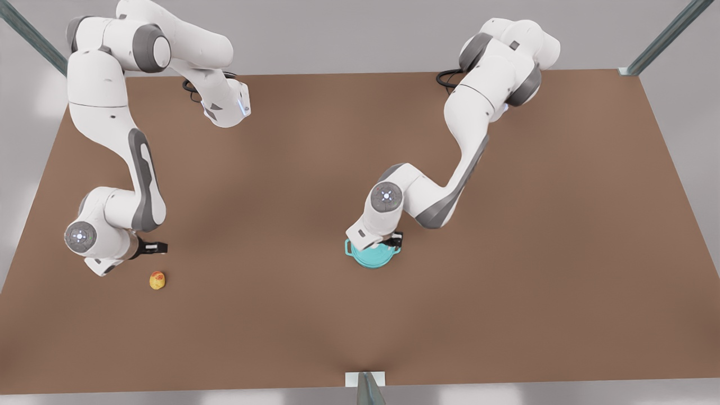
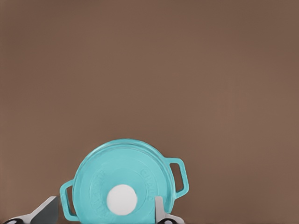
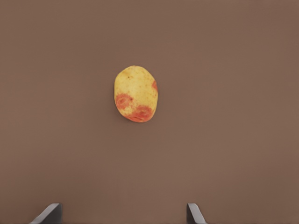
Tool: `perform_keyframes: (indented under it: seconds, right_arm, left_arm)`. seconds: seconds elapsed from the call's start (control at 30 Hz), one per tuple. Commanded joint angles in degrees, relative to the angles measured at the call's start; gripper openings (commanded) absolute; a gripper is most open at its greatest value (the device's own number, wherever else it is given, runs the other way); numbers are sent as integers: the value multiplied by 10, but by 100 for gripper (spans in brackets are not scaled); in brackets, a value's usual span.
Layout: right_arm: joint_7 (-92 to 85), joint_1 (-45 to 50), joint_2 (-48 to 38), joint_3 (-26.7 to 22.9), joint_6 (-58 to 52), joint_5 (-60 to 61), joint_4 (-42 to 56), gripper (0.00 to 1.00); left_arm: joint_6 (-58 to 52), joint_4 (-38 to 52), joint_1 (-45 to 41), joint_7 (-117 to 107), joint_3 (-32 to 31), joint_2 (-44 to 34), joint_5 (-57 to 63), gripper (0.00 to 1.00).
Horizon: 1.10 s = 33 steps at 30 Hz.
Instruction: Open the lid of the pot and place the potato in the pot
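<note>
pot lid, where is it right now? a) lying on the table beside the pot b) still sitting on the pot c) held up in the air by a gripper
b: the pot lid covers the pot, its white knob between the open left gripper's fingers.

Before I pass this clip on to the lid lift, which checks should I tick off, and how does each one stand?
1. Round flat teal pot lid seated on the small teal two-handled pot: ok.
2. Left gripper open, fingers straddling the lid's white knob: ok.
3. Fingers low enough to close on the knob: cannot tell.
4. Yellow potato with orange-red patches lying free on the brown table: ok.
5. Right gripper open, above the table beside the potato: ok.
6. Potato centred between the right gripper's fingers: not ok, it lies ahead of them.
</note>
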Motion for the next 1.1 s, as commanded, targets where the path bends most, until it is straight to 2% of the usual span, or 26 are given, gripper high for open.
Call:
perform_keyframes:
  seconds: [0.0,0.7,0.73,0.77,0.8,0.87,0.93,1.07]
  right_arm:
    - [-99,-9,20,0,60,-11,25,100]
    - [-98,-7,123,11,54,37,131,100]
    - [-100,-10,129,11,53,37,136,100]
    - [-101,-10,136,11,54,37,142,100]
    - [-101,-10,144,11,54,37,150,100]
    - [-101,-10,160,11,59,38,164,100]
    - [-100,-10,164,15,60,39,164,100]
    - [-100,-9,169,19,62,50,159,100]
  left_arm:
    - [4,-11,0,-185,0,-2,34,100]
    - [94,-47,-10,-197,-1,39,34,100]
    - [94,-47,-10,-199,-1,39,34,92]
    - [94,-47,-10,-199,-1,39,34,75]
    - [94,-47,-10,-198,-1,39,34,63]
    - [92,-46,-10,-196,-1,39,34,45]
    - [90,-45,-10,-194,-1,38,35,39]
    - [58,-36,-6,-172,2,31,34,39]
